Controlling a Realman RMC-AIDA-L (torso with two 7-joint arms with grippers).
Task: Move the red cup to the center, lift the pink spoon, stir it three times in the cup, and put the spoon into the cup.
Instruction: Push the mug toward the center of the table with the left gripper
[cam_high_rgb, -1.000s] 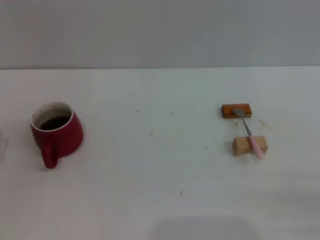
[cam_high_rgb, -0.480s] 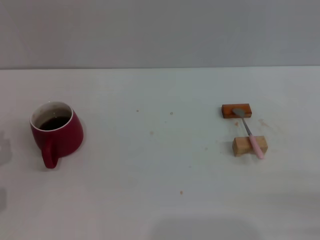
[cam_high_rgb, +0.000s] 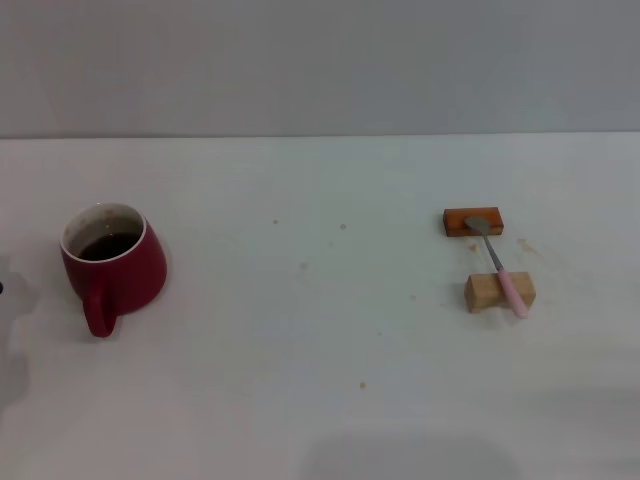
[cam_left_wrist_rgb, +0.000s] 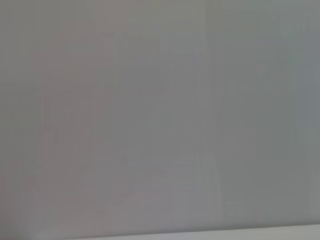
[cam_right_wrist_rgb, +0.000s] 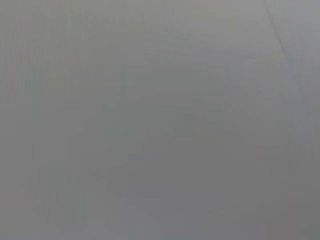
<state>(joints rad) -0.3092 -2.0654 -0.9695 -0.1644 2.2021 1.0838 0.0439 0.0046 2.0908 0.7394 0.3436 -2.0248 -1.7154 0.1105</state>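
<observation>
On the left of the white bench (cam_high_rgb: 320, 400) stands the red cup (cam_high_rgb: 112, 268), squat and rounded, with a pale rim, a white inside holding dark liquid, and its loop handle turned toward the near edge. Well apart on the right, the pink spoon (cam_high_rgb: 498, 263) lies bridged across two wooden blocks: its silver bowl on the orange-brown block (cam_high_rgb: 472, 221), its pale pink handle over the lighter block (cam_high_rgb: 498, 292). Neither tool is in sight, so their openness cannot be told; both wrist views show only blank grey. No writing is readable.
</observation>
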